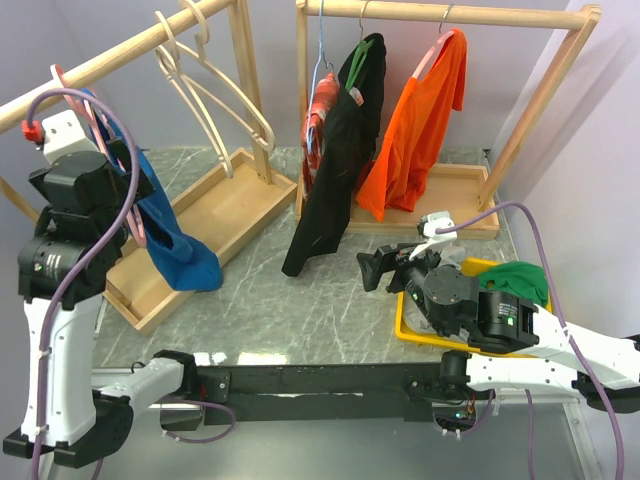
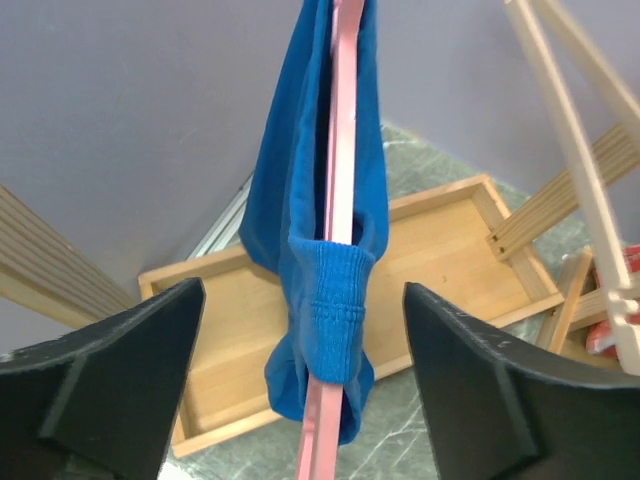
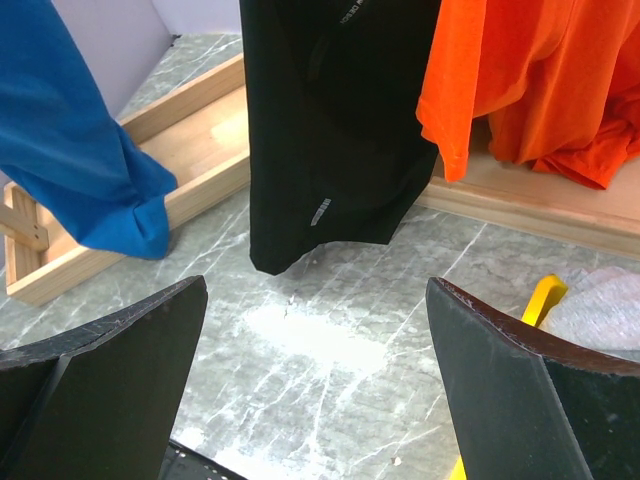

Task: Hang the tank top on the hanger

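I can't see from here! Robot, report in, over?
Left gripper, right gripper: jaws open, empty. Tank top draped on pink hanger, between left jaws. Nothing in the way.

Bright, even indoor light, soft faint shadows, colours vivid — wrist views sharp, near fingers slightly blurred

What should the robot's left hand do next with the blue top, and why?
Probably ease the left gripper straight back. Its jaws stand open on either side of the thin pink plastic hanger, gripping nothing. The soft royal-blue tank top already hangs wrapped around that hanger, whose hook seems to sit over the wooden rail.
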